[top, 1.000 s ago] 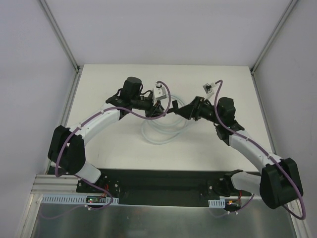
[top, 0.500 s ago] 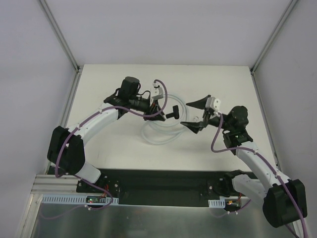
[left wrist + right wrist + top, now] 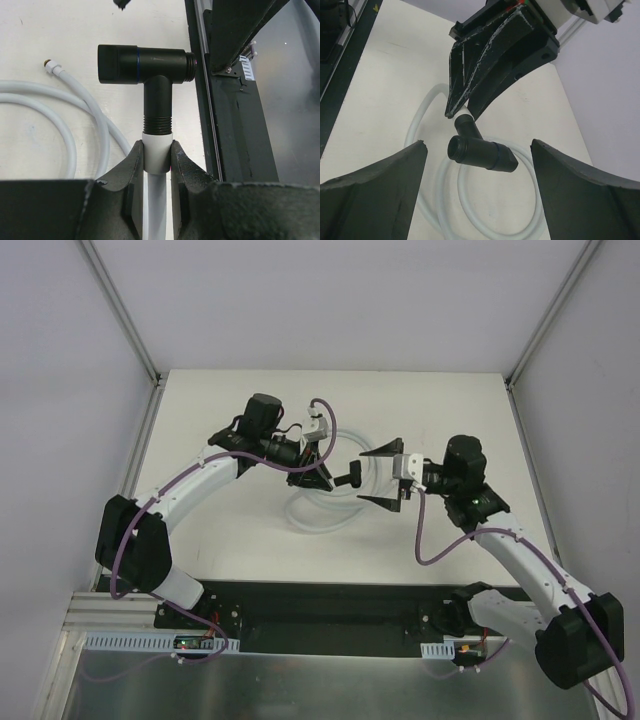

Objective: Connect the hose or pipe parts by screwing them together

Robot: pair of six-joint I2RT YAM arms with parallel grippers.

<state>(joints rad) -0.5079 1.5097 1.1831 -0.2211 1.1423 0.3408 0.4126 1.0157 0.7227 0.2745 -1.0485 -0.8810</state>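
A black T-shaped connector (image 3: 347,472) hangs above the table, its threaded stem meeting a white hose collar (image 3: 157,150). My left gripper (image 3: 322,478) (image 3: 157,156) is shut on that collar, just below the connector (image 3: 147,70). The white hose (image 3: 318,505) lies coiled on the table beneath, and its free metal end fitting (image 3: 48,63) rests on the surface. My right gripper (image 3: 374,478) (image 3: 479,146) stands wide open, one finger on each side of the connector (image 3: 480,152), touching nothing. The connector's open threaded port faces the right wrist camera. The left fingers (image 3: 485,55) show above it.
The black base rail (image 3: 320,605) (image 3: 235,100) runs along the near table edge. Aluminium frame posts (image 3: 150,370) and white walls bound the table on the left, right and back. Purple cables (image 3: 430,540) loop off both arms.
The right gripper opened off the connector, drew back to the right, turned its wrist and came back close with jaws wide. The left gripper kept its hold, shifting only slightly.
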